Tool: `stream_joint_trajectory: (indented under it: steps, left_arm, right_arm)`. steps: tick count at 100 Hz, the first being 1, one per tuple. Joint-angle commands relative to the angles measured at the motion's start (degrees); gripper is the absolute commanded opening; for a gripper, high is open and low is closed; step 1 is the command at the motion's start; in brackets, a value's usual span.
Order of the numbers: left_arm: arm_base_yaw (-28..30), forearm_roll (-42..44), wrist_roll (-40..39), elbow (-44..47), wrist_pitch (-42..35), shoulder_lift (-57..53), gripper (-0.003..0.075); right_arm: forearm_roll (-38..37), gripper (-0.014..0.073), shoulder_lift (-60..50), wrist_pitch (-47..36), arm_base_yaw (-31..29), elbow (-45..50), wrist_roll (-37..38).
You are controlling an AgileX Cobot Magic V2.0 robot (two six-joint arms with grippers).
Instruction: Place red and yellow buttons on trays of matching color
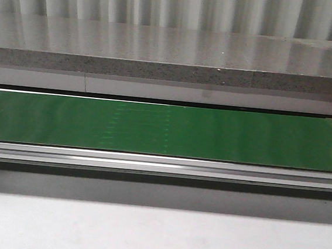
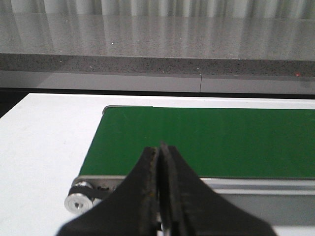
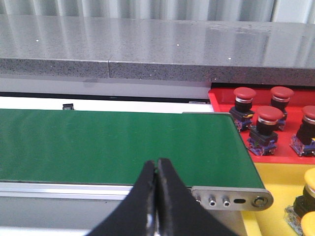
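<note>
Several red buttons (image 3: 266,123) stand on the red tray (image 3: 224,101) beyond the right end of the green belt (image 3: 118,145). Yellow buttons (image 3: 310,196) sit on the yellow tray (image 3: 275,174) just in front of it. My right gripper (image 3: 156,163) is shut and empty, hovering over the belt's near edge, left of both trays. My left gripper (image 2: 160,148) is shut with nothing in it, near the belt's (image 2: 206,140) left end. The front view shows only the bare belt (image 1: 165,130) and a bit of the red tray at the right edge; no button or gripper appears there.
A grey stone ledge (image 1: 172,63) runs behind the belt. The belt's aluminium side rail (image 1: 162,164) fronts it, with a pulley (image 2: 78,199) at the left end and an end plate (image 3: 231,199) at the right. White tabletop (image 2: 39,147) lies left of the belt.
</note>
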Motion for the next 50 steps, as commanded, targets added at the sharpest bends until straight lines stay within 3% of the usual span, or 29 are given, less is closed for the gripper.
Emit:
stream_joint_trajectory:
  steps: [1, 50]
  left_arm:
    - [-0.6, 0.1, -0.7, 0.4, -6.0, -1.4, -0.002]
    - [-0.6, 0.2, -0.7, 2.6, -8.8, -4.3, -0.002]
  right_arm:
    - [-0.5, -0.0067, -0.8, -4.8, -0.1, 0.1, 0.1]
    - [-0.5, -0.0067, -0.8, -4.8, -0.1, 0.1, 0.1]
